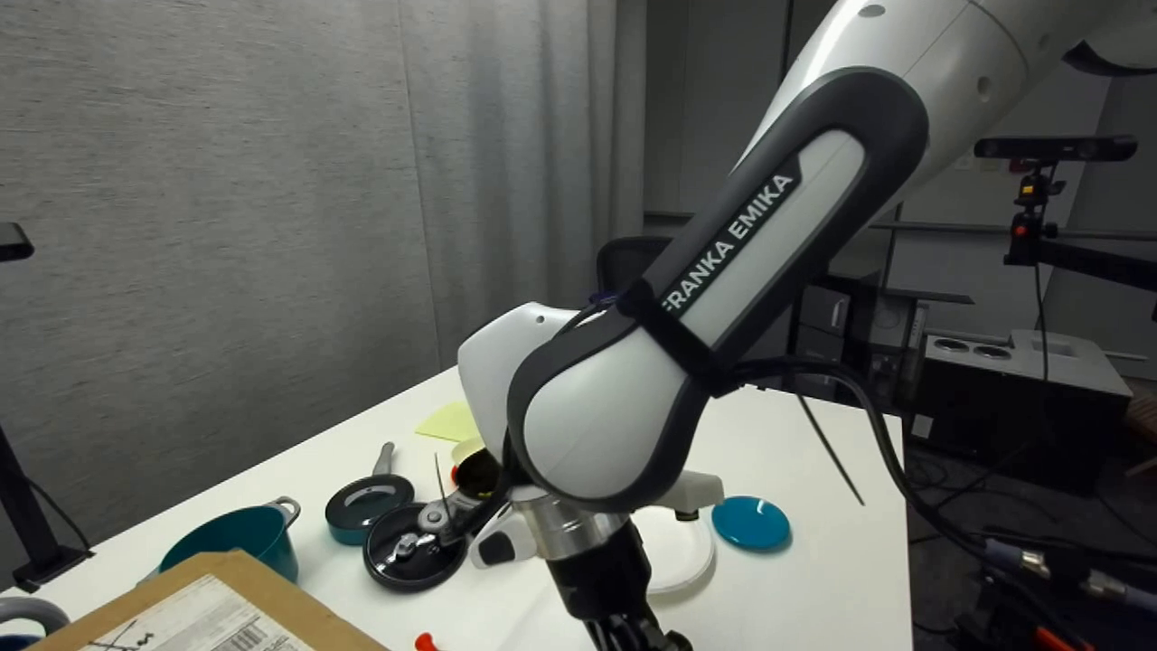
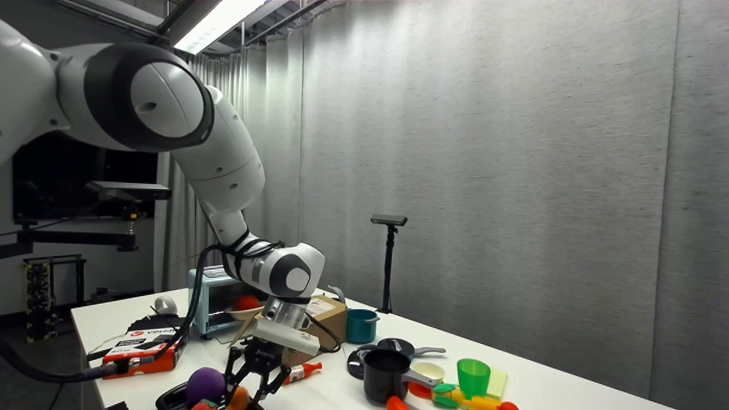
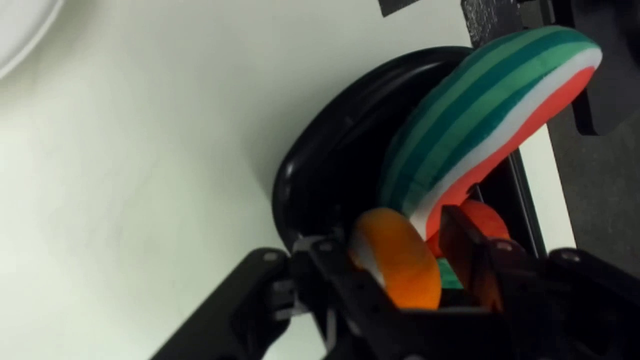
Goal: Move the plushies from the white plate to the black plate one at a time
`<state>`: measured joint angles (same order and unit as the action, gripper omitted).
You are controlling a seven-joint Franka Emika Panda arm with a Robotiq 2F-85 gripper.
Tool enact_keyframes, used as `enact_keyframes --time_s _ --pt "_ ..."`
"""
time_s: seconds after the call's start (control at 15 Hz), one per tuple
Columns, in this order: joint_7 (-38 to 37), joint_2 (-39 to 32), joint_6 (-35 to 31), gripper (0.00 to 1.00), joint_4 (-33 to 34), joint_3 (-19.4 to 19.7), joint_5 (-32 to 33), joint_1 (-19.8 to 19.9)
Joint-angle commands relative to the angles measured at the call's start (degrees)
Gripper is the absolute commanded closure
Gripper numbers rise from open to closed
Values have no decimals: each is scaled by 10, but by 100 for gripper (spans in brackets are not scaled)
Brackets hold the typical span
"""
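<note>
In the wrist view the black plate (image 3: 289, 172) lies near the table's edge, holding a striped watermelon plushie (image 3: 450, 117) and a red plushie (image 3: 485, 220). An orange plushie (image 3: 400, 255) sits between the fingers of my gripper (image 3: 387, 232), close against the left finger. A gap separates it from the right finger, so the gripper stands open around it. A purple plushie (image 2: 205, 385) shows beside the gripper in an exterior view, over the black plate. The white plate (image 1: 682, 561) is partly covered by the arm; its visible part is bare.
A blue round lid (image 1: 750, 522) lies beside the white plate. Farther along stand a black pot (image 2: 383, 378), a green cup (image 2: 473, 377) and a cardboard box (image 2: 333, 320). A red-and-white box (image 2: 147, 348) and a toaster oven (image 2: 206, 307) are behind the gripper.
</note>
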<state>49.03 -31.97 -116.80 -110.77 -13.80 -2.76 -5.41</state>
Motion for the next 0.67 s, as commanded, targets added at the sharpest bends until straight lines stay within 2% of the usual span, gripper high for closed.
enact_keyframes --time_s 0.0,0.13,0.33,0.6 --pt "32 84 24 15 -50 4 9 25" --pt "51 121 39 1 -60 11 -1 41" --pt "15 160 22 0 -60 39 -18 54" --pt "-93 144 -17 0 -29 75 -6 49"
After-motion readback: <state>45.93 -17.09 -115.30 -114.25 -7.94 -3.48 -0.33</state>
